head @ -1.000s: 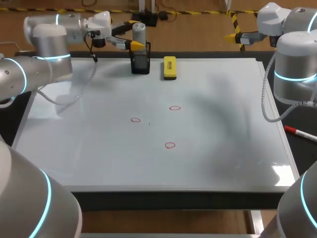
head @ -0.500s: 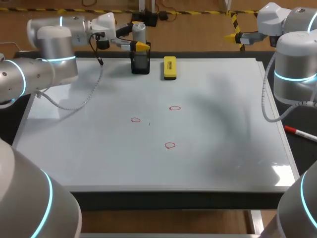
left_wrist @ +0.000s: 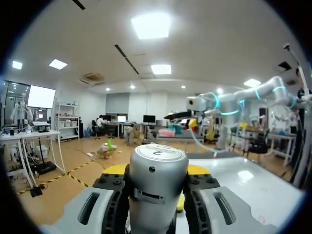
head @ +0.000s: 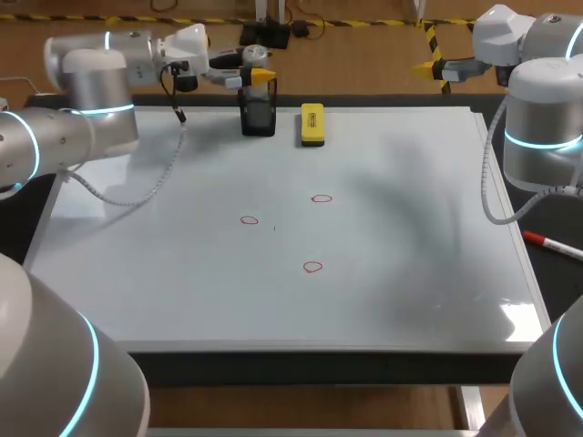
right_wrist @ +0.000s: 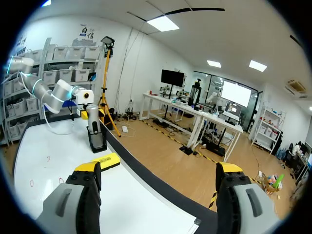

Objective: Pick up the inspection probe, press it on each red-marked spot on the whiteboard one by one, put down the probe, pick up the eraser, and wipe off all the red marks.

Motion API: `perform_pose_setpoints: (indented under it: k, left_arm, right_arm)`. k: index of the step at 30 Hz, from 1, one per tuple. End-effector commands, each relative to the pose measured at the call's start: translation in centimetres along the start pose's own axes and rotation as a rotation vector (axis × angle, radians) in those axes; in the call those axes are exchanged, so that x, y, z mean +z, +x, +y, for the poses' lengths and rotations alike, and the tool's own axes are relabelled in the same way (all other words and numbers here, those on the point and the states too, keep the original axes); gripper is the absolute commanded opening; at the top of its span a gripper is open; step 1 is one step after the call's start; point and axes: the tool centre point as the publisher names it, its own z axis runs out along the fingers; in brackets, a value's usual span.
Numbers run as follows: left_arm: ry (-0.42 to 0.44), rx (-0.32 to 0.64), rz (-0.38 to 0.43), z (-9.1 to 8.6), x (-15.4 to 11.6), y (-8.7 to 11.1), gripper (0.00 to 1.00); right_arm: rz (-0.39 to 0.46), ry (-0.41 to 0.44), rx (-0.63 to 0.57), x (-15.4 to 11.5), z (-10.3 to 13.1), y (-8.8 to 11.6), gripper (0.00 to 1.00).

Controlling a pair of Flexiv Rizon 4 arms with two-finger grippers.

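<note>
The grey cylindrical inspection probe [head: 256,56] stands in its black holder [head: 259,116] at the whiteboard's [head: 410,228] far edge. My left gripper [head: 258,73] comes in from the left, its yellow tips against both sides of the probe [left_wrist: 158,185], closing on it. The yellow eraser [head: 311,124] lies just right of the holder. Three red circles [head: 322,198], [head: 250,220], [head: 312,267] are drawn mid-board. My right gripper [head: 437,66] hangs open beyond the board's far right corner; its wrist view shows the eraser [right_wrist: 106,161] and probe [right_wrist: 92,117] ahead.
A red-capped marker [head: 551,243] lies on the dark table strip off the whiteboard's right edge. The board's near edge and right edge are bare white surface.
My left gripper slid right around the probe and its fingers are closing onto it. The right arm has not moved.
</note>
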Motion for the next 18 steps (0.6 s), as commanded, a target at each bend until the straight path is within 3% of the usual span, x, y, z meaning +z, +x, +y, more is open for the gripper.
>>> perform_pose_setpoints:
  k: [1, 18]
  left_arm:
    - [0.0, 0.004, 0.007, -0.2, -0.3, -0.1, 0.0]
    - [0.009, 0.026, 0.029, -3.9, 0.3, -1.1, 0.0]
  right_arm:
    - [0.001, 0.001, 0.0, 0.0, 0.0, 0.0, 1.0]
    - [0.001, 0.001, 0.0, 0.0, 0.0, 0.0, 1.0]
